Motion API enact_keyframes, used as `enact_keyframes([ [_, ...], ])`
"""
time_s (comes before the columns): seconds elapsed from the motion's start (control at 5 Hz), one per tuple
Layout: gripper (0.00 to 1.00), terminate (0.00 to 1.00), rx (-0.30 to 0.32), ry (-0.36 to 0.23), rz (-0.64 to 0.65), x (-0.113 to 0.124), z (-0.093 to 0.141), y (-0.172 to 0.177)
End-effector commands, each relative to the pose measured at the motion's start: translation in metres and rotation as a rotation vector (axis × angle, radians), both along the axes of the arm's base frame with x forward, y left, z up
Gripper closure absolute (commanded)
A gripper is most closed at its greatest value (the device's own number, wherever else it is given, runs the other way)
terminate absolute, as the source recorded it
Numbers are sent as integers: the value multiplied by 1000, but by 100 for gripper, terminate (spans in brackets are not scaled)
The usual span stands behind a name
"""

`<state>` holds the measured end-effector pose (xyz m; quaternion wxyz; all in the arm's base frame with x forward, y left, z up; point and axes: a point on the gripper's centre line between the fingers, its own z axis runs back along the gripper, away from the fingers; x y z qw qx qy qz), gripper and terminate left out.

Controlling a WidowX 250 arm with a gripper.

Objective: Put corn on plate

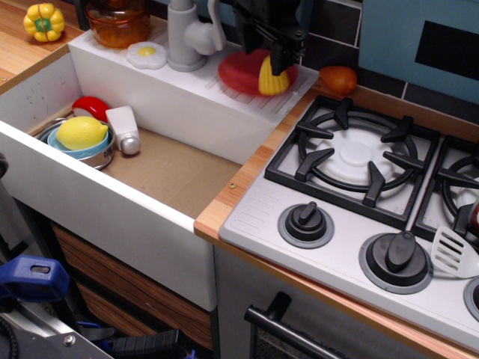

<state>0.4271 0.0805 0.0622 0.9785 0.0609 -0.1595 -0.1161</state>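
Note:
The yellow ribbed corn (274,78) rests on the right side of the flat red plate (238,72), which lies on the white ledge behind the sink. My black gripper (269,49) hangs just above the corn at the top of the frame. Its jaws stand apart on either side of the corn's top, and the corn looks let go. The back of the plate is hidden behind the gripper.
A grey faucet (184,37) and a fried-egg toy (147,54) stand left of the plate. An orange fruit (338,78) lies to its right. The sink holds a lemon (81,132) in a blue bowl and a white shaker (124,129). The stove burner (356,155) is in front right.

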Motion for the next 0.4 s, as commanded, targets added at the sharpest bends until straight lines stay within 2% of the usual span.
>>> enact_keyframes([
  [0.0, 0, 0, 14, -62, -1, 10, 21, 4],
  [0.2, 0, 100, 14, -62, -1, 10, 21, 4],
])
